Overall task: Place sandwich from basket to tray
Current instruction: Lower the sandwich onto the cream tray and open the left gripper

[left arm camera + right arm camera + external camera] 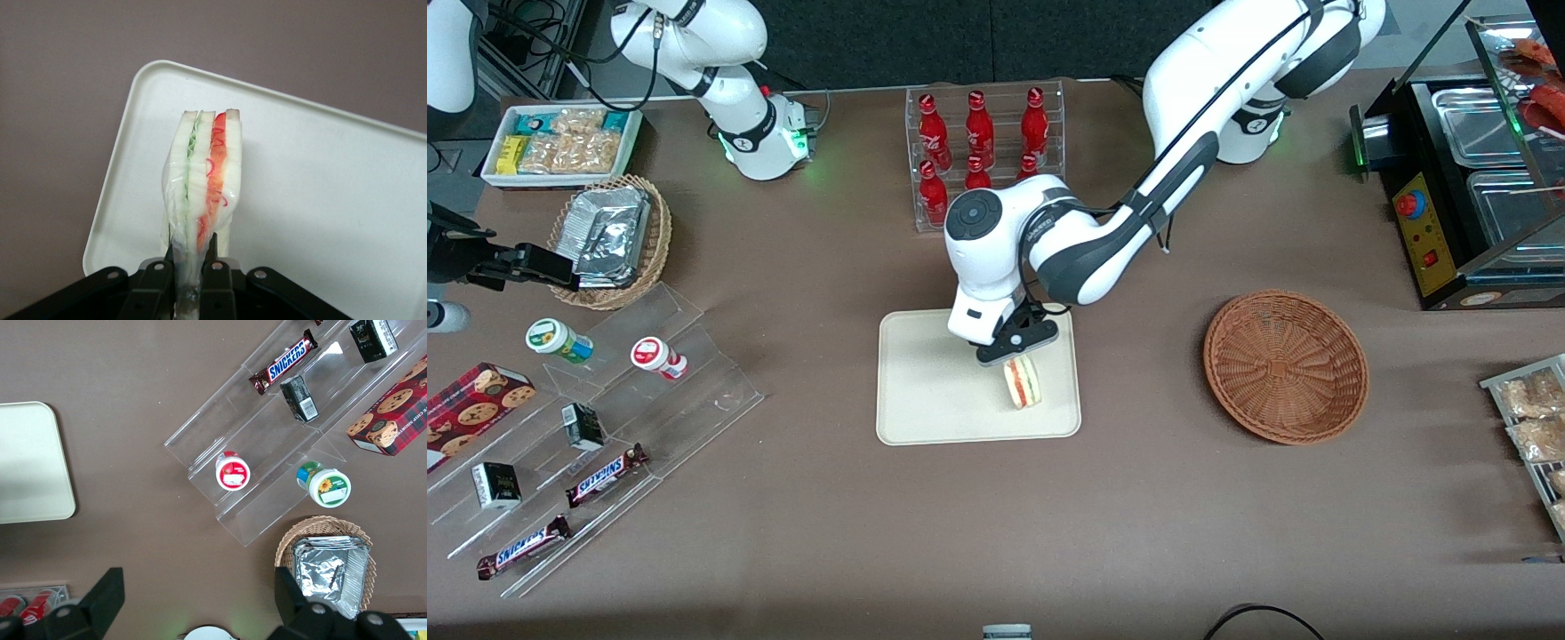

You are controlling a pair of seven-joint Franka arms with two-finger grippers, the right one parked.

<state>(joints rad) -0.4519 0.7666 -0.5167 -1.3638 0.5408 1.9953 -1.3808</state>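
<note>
The sandwich (1023, 383) is a wrapped wedge of white bread with red and green filling, held over the cream tray (934, 391). My left gripper (1016, 354) is shut on its wrapped end. In the left wrist view the sandwich (203, 180) hangs from the gripper (193, 257) above the tray (320, 200), near one rounded corner. I cannot tell if the sandwich touches the tray. The reddish-brown wicker basket (1285, 364) stands empty toward the working arm's end of the table. The tray's edge also shows in the right wrist view (30, 463).
A clear rack of red bottles (983, 147) stands farther from the camera than the tray. A tan basket of foil packets (609, 240), clear tiered shelves with snacks (587, 436) and a white snack box (560, 142) lie toward the parked arm's end. A black food warmer (1467, 178) stands beside the basket.
</note>
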